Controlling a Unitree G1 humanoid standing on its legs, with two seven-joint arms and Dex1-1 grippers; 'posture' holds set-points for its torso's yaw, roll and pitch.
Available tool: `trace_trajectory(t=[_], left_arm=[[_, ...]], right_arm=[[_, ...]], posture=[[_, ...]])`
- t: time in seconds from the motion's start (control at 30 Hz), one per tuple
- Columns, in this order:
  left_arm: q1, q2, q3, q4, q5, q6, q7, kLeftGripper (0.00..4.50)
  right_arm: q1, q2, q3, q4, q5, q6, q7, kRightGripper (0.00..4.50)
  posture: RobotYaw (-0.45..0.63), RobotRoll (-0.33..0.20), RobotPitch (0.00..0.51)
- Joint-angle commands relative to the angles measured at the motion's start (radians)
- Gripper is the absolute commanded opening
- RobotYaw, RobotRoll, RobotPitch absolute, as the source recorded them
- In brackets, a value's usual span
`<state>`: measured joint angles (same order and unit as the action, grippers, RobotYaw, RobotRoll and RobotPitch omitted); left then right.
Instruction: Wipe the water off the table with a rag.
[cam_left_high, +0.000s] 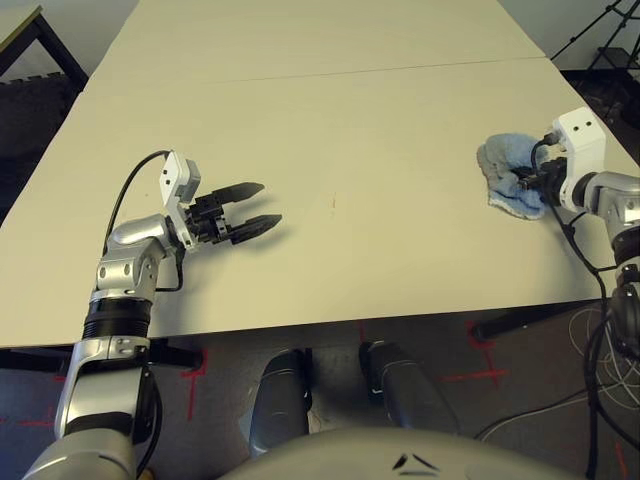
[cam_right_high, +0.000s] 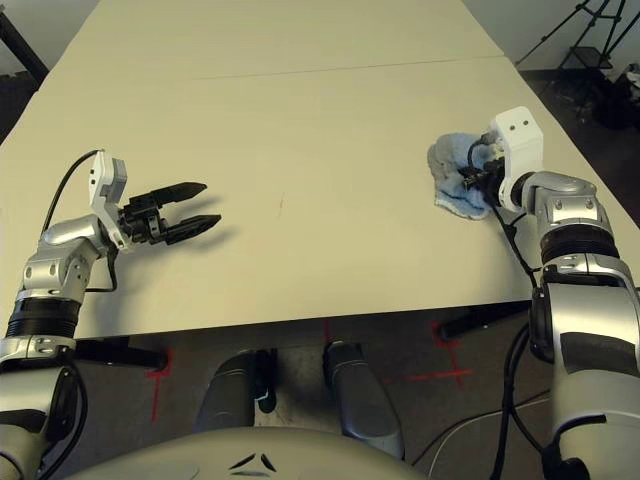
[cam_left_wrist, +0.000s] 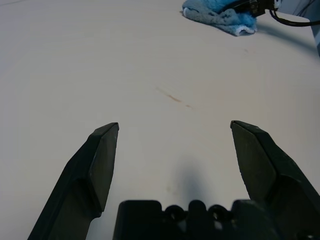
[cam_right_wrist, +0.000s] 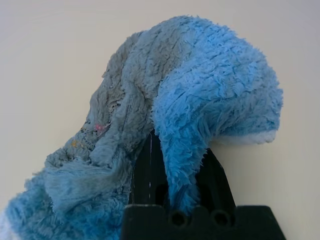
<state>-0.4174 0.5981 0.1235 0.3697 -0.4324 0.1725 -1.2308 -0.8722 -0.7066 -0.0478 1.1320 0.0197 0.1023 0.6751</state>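
Blue terry cloth is pinched between the fingertips of the right gripper (cam_right_wrist: 181, 165), the rag (cam_right_wrist: 220, 85) bunching up around them and resting on the tabletop (cam_right_high: 330, 130) at the robot's right. Across from it, the left gripper (cam_left_high: 262, 212) hovers with its fingers spread, empty. Between the two lies a thin brownish-orange streak (cam_left_high: 334, 202), well apart from the cloth. Wiping seems the step in hand; the next move likely calls for sweeping the rag leftward over that streak, pressed flat.
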Motion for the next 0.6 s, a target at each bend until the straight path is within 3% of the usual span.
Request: trace_trajectory(t=[0.03, 0.27, 0.33, 0.6], left_arm=[[0.021, -0.002, 0.033, -0.016, -0.009, -0.004, 0.041, 4.5], [0.088, -0.067, 0.096, -0.102, -0.041, 0.008, 0.178, 4.5], [0.105, -0.083, 0.112, -0.128, -0.051, 0.01, 0.215, 4.5], [0.065, -0.156, 0.182, -0.061, 0.021, -0.124, 0.487, 4.5]], right_arm=[[-0.009, -0.008, -0.01, 0.032, -0.014, -0.049, -0.02, 1.16], [0.042, -0.028, -0.169, -0.044, 0.137, -0.056, 0.074, 3.96], [0.068, -0.033, -0.204, -0.076, 0.17, -0.058, 0.091, 4.47], [0.182, -0.002, -0.323, -0.2, 0.271, -0.157, 0.065, 4.47]], posture=[[-0.18, 0.0, 0.124], [-0.17, 0.0, 0.097], [-0.17, 0.0, 0.092], [-0.16, 0.0, 0.045]])
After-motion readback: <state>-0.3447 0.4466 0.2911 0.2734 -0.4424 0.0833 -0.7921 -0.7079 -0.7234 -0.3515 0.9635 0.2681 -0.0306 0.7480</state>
